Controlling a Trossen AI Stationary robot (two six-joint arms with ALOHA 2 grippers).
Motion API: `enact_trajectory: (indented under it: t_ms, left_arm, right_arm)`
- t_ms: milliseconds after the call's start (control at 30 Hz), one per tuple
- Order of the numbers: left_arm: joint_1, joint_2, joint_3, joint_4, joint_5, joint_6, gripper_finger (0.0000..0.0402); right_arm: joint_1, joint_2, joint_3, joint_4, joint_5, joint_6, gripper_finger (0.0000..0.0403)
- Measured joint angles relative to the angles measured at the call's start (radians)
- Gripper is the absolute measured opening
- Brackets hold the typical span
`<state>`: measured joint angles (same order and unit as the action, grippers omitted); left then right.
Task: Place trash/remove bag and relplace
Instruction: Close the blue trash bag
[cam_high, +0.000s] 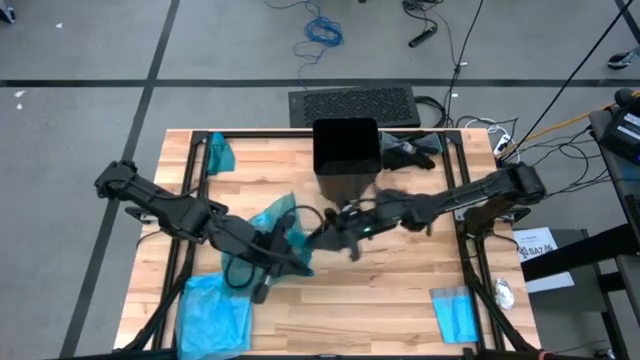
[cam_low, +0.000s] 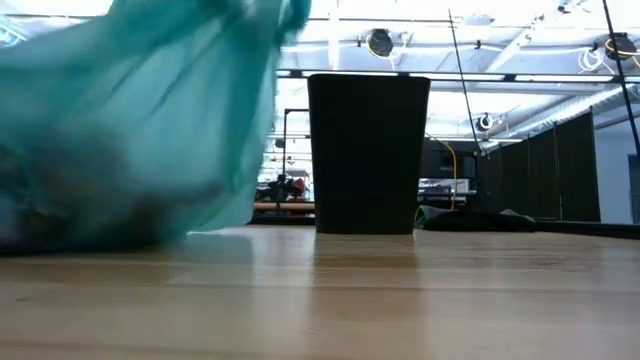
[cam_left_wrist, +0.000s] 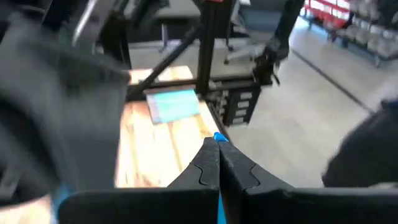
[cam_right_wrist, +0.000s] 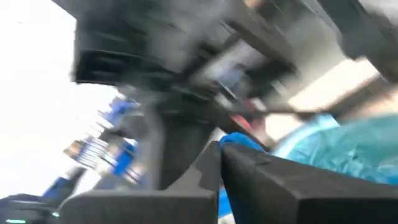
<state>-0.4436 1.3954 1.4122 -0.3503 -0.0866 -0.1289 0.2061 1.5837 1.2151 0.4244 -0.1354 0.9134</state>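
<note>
The bag (cam_high: 278, 222), teal-green and crinkled, hangs bunched over the table (cam_high: 400, 290) in front of the black bin (cam_high: 346, 155), between both arms. We judge it removed from the bin but not yet replaced. The left gripper (cam_high: 268, 288) is closed, a sliver of blue plastic between its fingers. The right gripper (cam_high: 352, 243) is closed beside the bag. The bin appears unlined, so relining is left.

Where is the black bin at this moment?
In the high view the black bin stands upright at the table's far edge, near the middle, beyond the right gripper and the teal bag.
</note>
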Motion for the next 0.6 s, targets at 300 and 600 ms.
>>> enact_trajectory:
  t_ms: [300, 600]
  left_arm:
    - [0.051, 0.012, -0.019, 0.070, 0.002, -0.050, 0.0000]
    - [0.104, 0.056, -0.017, 0.131, 0.004, -0.076, 0.0000]
  right_arm:
    - [0.011, -0.137, -0.341, 0.484, -0.068, 0.055, 0.0149]
    - [0.033, -0.136, -0.401, 0.509, -0.080, 0.139, 0.0283]
